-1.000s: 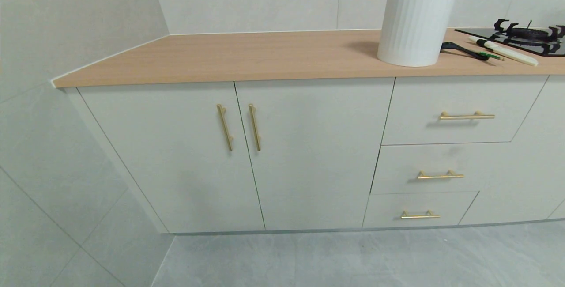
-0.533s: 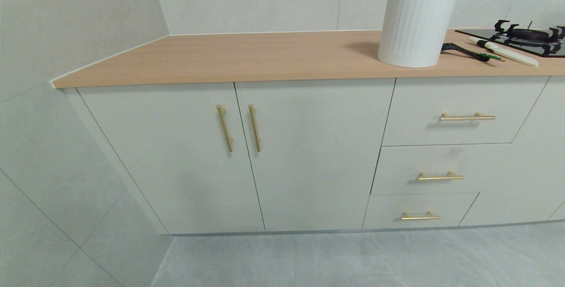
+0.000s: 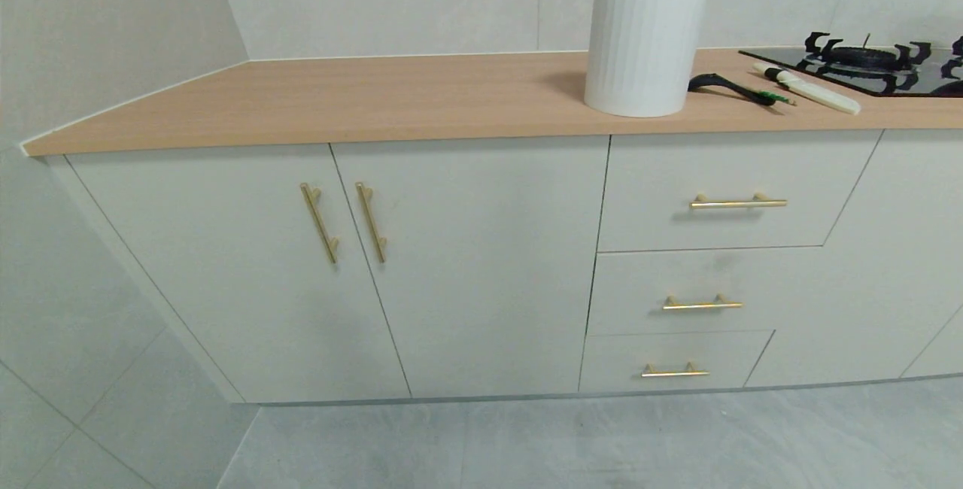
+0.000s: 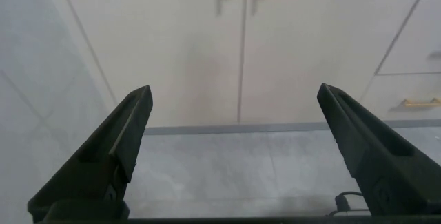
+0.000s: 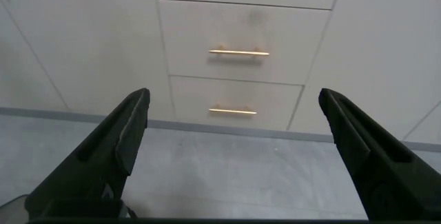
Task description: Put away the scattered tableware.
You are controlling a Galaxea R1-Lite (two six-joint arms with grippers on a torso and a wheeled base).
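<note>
A tall white ribbed container point(image 3: 647, 30) stands on the wooden countertop point(image 3: 338, 98). Just right of it lie a black utensil with a green tip point(image 3: 733, 88) and a cream-white knife-like utensil point(image 3: 809, 89), its end resting beside the stove's edge. My left gripper point(image 4: 233, 94) hangs open and holds nothing, low before the two cabinet doors and above the floor. My right gripper point(image 5: 233, 96) is open too and holds nothing, low in front of the lower drawers point(image 5: 238, 53).
A black gas stove point(image 3: 865, 64) sits at the counter's right end. Below are two doors with upright gold handles point(image 3: 346, 222) and three drawers with gold handles point(image 3: 739, 203). A tiled wall closes the left side. Grey floor point(image 3: 527, 444) lies in front.
The whole head picture has slid to the left, so the camera has moved to the right. The container and utensils keep their places on the counter.
</note>
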